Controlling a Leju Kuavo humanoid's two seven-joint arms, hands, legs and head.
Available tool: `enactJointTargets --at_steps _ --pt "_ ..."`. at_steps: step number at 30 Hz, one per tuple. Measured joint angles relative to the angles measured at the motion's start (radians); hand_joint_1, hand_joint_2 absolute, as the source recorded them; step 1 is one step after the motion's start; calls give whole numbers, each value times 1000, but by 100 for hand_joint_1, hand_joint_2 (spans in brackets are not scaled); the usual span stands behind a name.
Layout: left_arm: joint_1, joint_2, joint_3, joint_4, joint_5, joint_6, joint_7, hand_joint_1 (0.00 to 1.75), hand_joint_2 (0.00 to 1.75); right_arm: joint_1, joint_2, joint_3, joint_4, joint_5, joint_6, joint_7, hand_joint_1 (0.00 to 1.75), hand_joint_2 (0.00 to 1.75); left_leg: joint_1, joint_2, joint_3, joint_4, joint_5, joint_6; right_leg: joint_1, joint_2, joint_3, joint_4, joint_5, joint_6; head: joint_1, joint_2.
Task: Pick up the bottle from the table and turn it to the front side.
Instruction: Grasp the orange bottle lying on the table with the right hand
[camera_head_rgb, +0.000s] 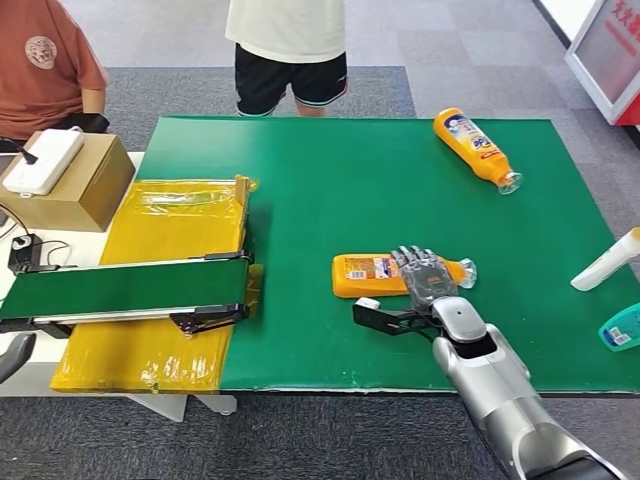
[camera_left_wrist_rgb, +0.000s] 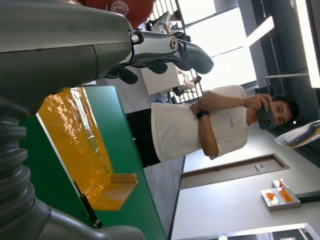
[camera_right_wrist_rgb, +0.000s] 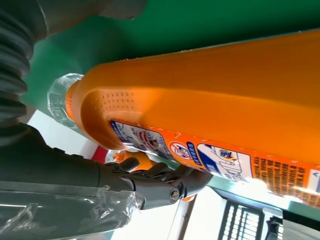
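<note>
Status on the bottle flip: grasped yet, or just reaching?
Done: the right hand has reached the orange bottle lying on the green mat. In hand: its fingers drape over the bottle near the cap end; a closed grip can't be confirmed. Left: lifting and turning it, since the bottle lies flat with what looks like the back label up. The left hand holds nothing.

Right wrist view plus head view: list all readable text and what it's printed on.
"Tide": small logo on the label of the orange bottle under the right hand.
Remaining print on that label: too small or blurred to read.
Label of the far orange bottle: unreadable.
Red characters on the white sign: cut off, not legible.
Teal item's label: unreadable.
</note>
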Motion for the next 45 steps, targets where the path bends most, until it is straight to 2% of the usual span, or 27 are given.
enactJointTargets --at_steps 16,17,18,20,21,22,41,45 --pt "12 8 -28 0 -1 4 -12 0 175 -55 18 45 90 5 -10 -11 0 175 1 5 11 0 0 -1 1 4 9 0 2 -3 0 0" --pt "12 8 -28 0 -1 4 -12 0 175 -56 18 47 92 5 -10 -11 15 175 1 5 11 0 0 -1 1 4 9 0 2 -3 0 0" --pt "12 8 -28 0 -1 4 -13 0 175 -57 18 48 94 5 -10 -12 51 175 1 5 11 0 0 -2 1 5 9 0 2 -3 0 0" --pt "13 8 -28 0 -1 5 -14 0 175 -61 18 52 101 4 -13 -16 138 175 1 6 11 0 0 -2 1 5 9 0 2 -3 0 0" --pt "13 8 -28 0 -1 6 -14 0 175 -63 19 55 106 2 -15 -18 167 175 1 6 11 0 0 -2 1 5 9 0 2 -3 0 0" --pt "13 9 -28 0 -1 6 -14 0 175 -64 20 57 111 0 -18 -21 174 175 1 6 11 0 0 -2 1 5 9 0 2 -3 0 0" --pt "19 24 -34 0 7 10 -32 0 175 -98 26 120 160 -58 -42 -44 175 175 1 5 11 0 -4 -1 2 5 9 0 -3 -3 0 0" --pt "21 24 -34 0 18 12 -28 0 175 -96 26 123 155 -150 -40 -78 175 175 1 5 10 0 -4 -1 2 5 9 0 -3 -3 0 0"
